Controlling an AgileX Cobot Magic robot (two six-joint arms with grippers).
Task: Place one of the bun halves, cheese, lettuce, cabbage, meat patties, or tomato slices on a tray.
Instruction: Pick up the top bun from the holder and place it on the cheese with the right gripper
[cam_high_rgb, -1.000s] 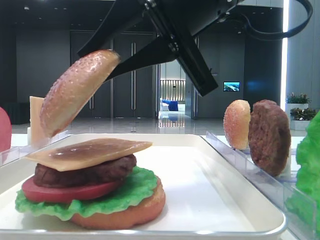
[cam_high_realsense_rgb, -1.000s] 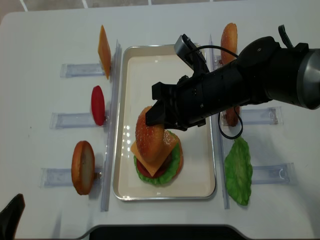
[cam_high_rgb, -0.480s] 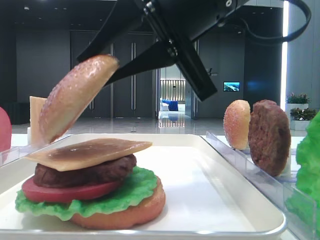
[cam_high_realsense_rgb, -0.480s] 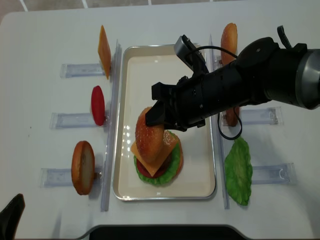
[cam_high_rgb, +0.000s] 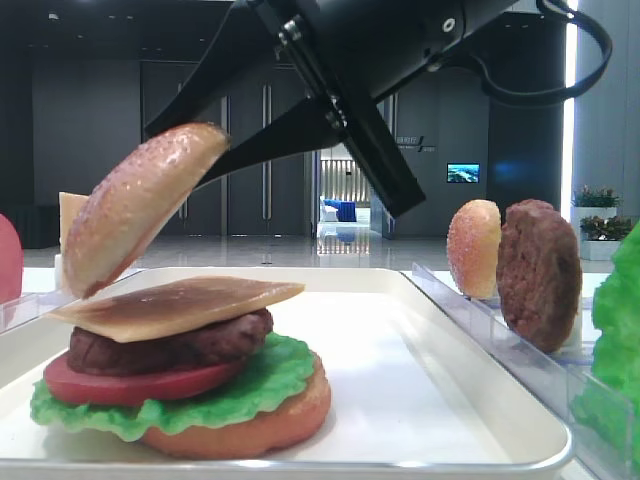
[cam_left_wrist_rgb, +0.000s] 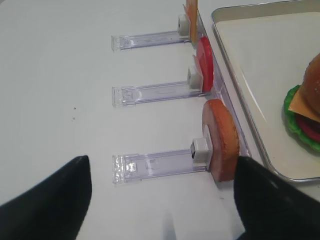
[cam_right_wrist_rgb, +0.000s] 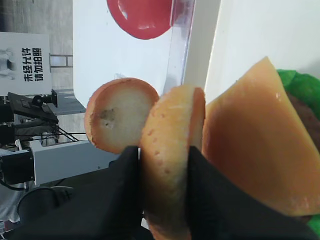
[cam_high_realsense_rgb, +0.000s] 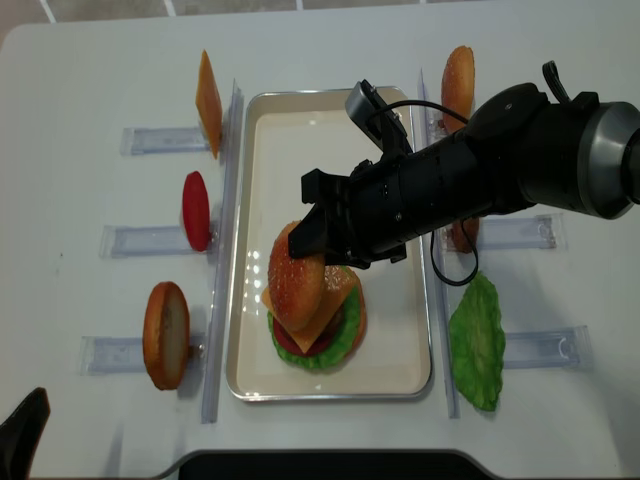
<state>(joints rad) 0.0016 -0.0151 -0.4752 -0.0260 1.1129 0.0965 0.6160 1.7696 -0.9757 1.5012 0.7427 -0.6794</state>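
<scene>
Exterior high shows the right claw (cam_high_rgb: 215, 150) clamped on the top bun (cam_high_rgb: 135, 205), tilted steeply, hanging just above the cheese (cam_high_rgb: 175, 305) at the stack's left edge.

The cheese slice (cam_high_realsense_rgb: 322, 310) hides most of the meat patty (cam_high_rgb: 170, 343); the right arm (cam_high_realsense_rgb: 480, 175) covers the tray's (cam_high_realsense_rgb: 255, 200) middle.

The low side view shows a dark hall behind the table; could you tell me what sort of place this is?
Probably an exhibition hall or lobby set up for a robot demo: tall dark doors, a wall screen, and a white table with clear racks holding toy burger parts.
</scene>
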